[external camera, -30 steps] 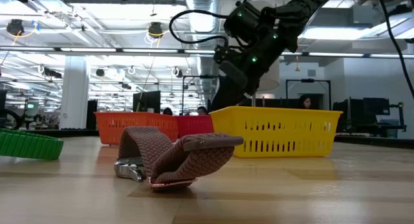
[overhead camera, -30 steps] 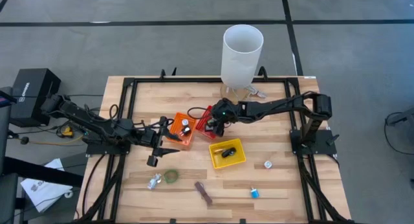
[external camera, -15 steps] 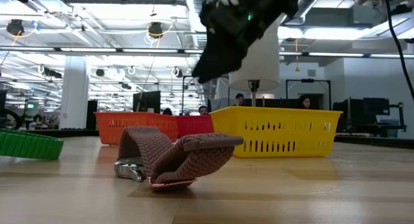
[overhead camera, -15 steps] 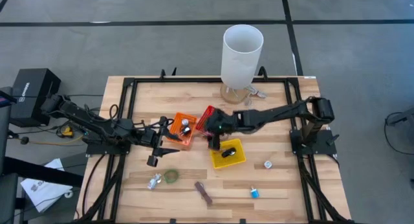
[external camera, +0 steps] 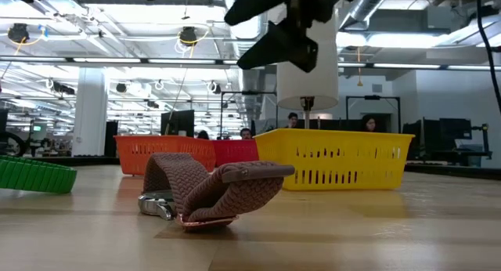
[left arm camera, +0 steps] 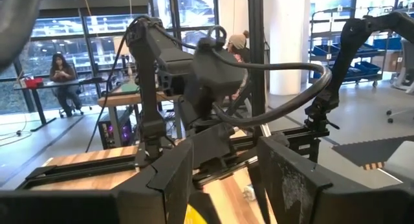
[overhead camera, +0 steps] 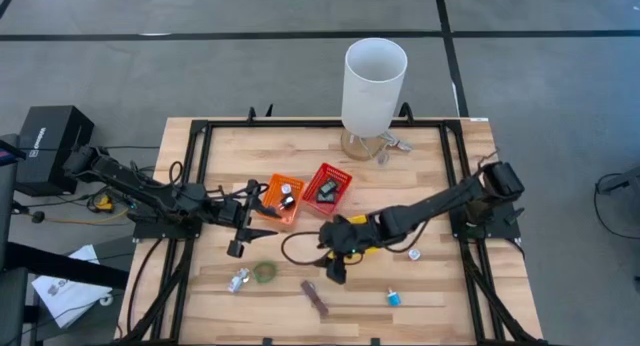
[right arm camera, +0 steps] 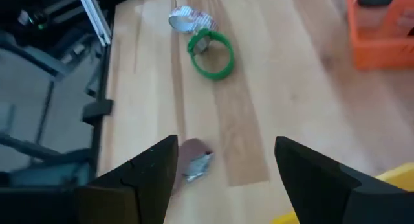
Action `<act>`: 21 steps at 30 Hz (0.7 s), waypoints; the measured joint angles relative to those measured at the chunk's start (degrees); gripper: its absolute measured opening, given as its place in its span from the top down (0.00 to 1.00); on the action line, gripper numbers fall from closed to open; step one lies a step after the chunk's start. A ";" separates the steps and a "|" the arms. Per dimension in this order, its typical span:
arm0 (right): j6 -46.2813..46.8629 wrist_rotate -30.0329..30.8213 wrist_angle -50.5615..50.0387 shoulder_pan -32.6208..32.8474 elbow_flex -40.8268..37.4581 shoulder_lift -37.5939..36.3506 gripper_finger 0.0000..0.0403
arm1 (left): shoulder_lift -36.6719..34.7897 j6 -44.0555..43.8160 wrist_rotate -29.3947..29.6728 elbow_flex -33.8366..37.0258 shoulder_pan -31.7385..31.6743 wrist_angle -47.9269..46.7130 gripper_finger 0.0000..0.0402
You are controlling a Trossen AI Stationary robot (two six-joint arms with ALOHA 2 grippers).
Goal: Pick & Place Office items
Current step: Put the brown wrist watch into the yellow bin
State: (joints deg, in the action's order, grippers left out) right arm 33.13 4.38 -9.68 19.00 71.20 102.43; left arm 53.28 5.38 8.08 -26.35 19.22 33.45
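Partly, right arm (overhead camera: 420,211) hides yellow basket (overhead camera: 368,248).

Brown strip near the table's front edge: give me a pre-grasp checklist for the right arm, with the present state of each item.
1. Right tool open and empty: ok; the right wrist view shows a wide gap between its fingers with nothing in it.
2. Brown strip in sight of the wrist camera: ok, it lies between the fingers, farther on.
3. Strip free of neighbours: ok; the green ring and the silvery clip lie apart from it.
4. Tool above the strip: not ok; in the high view it hovers beside the yellow basket, short of the strip.
5. Left tool out of the way: ok, it is by the orange basket.
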 joint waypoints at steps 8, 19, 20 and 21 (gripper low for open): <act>10.32 0.11 5.17 3.89 -0.16 3.13 0.38 | 0.00 -4.50 0.00 0.00 0.00 0.00 0.59; 10.00 -5.05 -10.72 5.32 17.14 14.12 0.38 | 0.04 -4.58 0.00 0.00 0.00 0.09 0.59; 10.08 -4.91 -13.08 5.16 19.36 15.45 0.38 | 0.04 -4.59 0.00 0.00 0.00 0.11 0.59; 10.51 -4.58 -15.07 5.10 21.48 16.93 0.38 | 0.04 -4.64 0.00 0.00 -0.02 0.07 0.59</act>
State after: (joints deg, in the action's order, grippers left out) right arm 43.64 -0.20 -24.74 24.09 92.68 119.36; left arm 53.32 0.74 8.08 -26.35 19.20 33.52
